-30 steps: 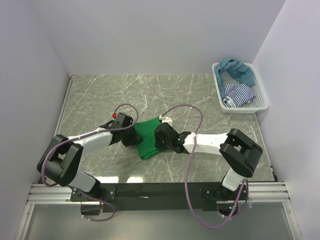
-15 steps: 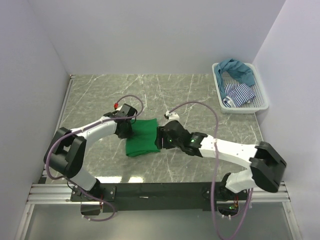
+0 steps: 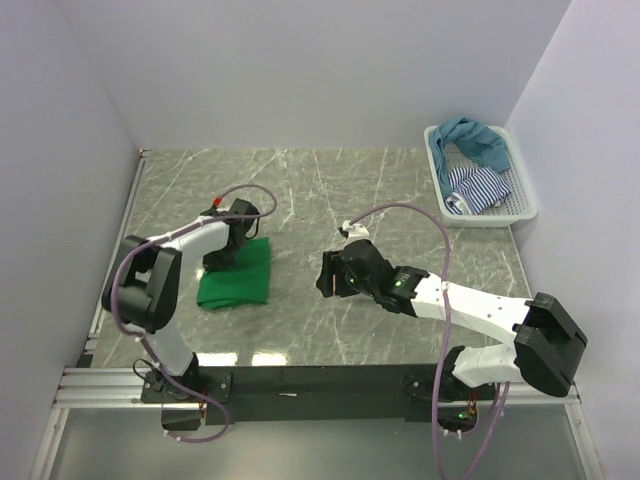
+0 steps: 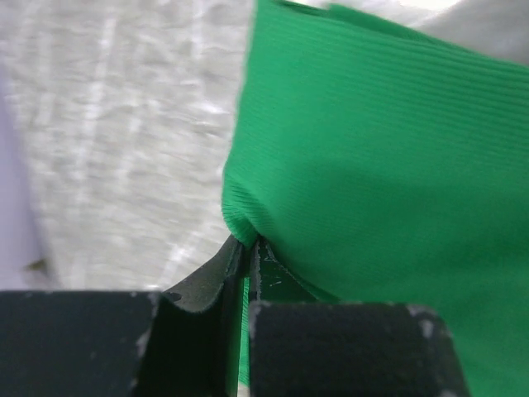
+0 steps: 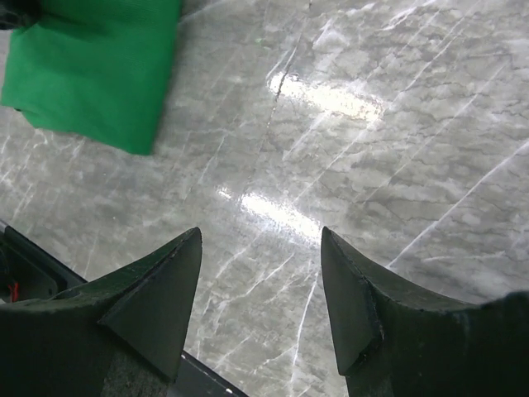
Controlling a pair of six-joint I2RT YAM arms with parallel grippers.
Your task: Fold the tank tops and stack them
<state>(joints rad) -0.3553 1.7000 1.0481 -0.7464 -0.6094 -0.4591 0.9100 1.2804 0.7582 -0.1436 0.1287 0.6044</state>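
Note:
The bright green tank top point(image 3: 240, 280) lies folded into a compact rectangle on the left half of the table. My left gripper point(image 3: 222, 256) sits at its far left corner, shut on a fold of the green fabric point(image 4: 372, 149), which is pinched between the fingertips point(image 4: 246, 245). My right gripper point(image 3: 325, 281) hovers over bare marble to the right of the top, open and holding nothing point(image 5: 260, 273); the green top point(image 5: 91, 66) shows at its upper left. The teal-blue tank top point(image 3: 475, 140) and the striped tank top point(image 3: 475, 188) lie bunched in the basket.
A white mesh basket point(image 3: 524, 207) stands at the back right corner against the right wall. White walls enclose the grey marble table point(image 3: 330, 190) on three sides. The black rail point(image 3: 320, 382) with both arm bases runs along the near edge.
The left gripper has shut on the green top and dragged it leftward. The right gripper has opened, released the top and pulled away to the right.

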